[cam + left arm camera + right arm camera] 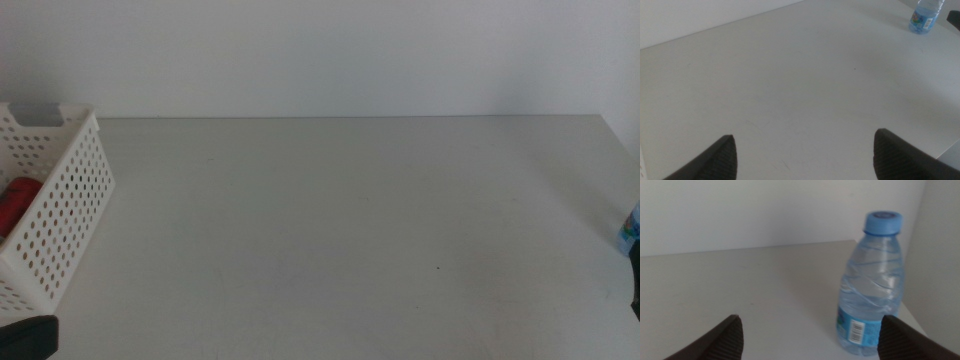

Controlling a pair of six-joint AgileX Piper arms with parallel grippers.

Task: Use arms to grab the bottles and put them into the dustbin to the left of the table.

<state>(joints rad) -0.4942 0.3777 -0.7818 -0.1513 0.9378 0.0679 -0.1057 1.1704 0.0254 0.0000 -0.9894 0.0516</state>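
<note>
On my middle view the light-grey table [350, 230] fills the picture. The white perforated dustbin [62, 215] is cut off at its left edge; I see only part of a red can [17, 203] inside. The small clear water bottle [872, 287] stands upright near the table's right edge, a sliver there. Right gripper [810, 337]: jaws wide apart, holding nothing, bottle just ahead. Left gripper [805, 155]: spread wider, empty.
</note>
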